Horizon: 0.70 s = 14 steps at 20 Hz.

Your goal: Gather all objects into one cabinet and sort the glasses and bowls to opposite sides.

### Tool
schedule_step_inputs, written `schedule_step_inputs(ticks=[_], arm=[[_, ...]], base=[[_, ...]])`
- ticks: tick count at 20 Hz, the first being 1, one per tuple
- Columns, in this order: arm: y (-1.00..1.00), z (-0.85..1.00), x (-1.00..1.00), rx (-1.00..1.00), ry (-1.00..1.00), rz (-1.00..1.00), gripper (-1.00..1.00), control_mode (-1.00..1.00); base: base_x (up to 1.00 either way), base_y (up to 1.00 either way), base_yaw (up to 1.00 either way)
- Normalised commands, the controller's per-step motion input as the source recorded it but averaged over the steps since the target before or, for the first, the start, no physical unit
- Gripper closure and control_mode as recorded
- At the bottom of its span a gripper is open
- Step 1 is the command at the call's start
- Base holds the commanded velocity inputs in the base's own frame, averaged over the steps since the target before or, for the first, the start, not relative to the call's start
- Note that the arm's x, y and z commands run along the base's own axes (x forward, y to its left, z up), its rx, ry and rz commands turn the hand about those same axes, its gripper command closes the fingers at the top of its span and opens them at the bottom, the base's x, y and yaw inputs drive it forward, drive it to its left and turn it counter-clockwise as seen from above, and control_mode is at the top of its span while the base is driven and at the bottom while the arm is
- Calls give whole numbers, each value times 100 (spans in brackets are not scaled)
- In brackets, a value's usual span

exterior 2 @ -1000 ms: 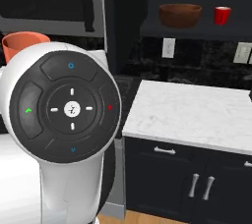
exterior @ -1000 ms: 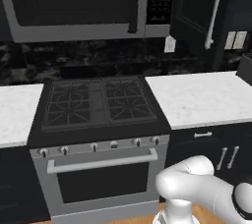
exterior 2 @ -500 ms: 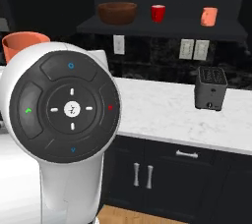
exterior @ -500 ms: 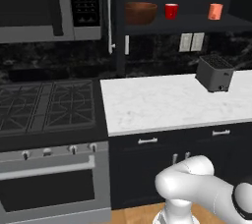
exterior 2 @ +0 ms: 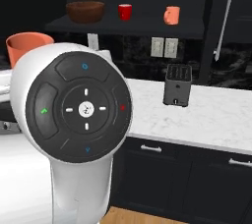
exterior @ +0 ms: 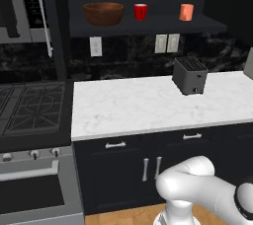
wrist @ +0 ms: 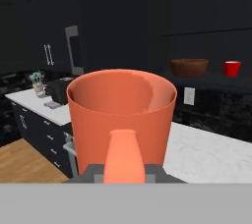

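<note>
Sliding sideways goes the whole picture, so that's the base driving: the stove (exterior: pixel 29 110) that sat centre frame a second ago is now squeezed to the left edge of the left base view, and the open cabinet shelf (exterior: pixel 148 24) has swung across the top. Up on that shelf, the wooden bowl (exterior: pixel 103 13) sits at upper left, the red cup (exterior: pixel 140 11) just beside it to the right, and one salmon cup (exterior: pixel 186 12) well apart, further right. Same line-up at the top of the right base view. Below them a toaster (exterior: pixel 189 75) stands on the white counter (exterior: pixel 128 110), right of centre. The cabinet door (exterior: pixel 52 26) hangs open at upper left, its silver handle (exterior: pixel 43 19) showing.

Now the hand view: a second salmon cup (wrist: pixel 121 120) looms in the middle, upright, mouth facing up. The gripper (wrist: pixel 125 174) is at the bottom, its fingers pinching that cup at its handle. That cup peeks at the left edge of the right base view, behind the arm's round joint.
</note>
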Motion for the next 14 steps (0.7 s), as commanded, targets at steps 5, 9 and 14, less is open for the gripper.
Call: schedule_step_inputs(ticks=[5, 9, 14], arm=[[0, 0, 0, 0, 0, 0, 100, 100], [0, 0, 0, 0, 0, 0, 100, 100], [0, 0, 0, 0, 0, 0, 100, 100]], base=[[3, 21, 0], [64, 34, 0], [100, 1, 6]])
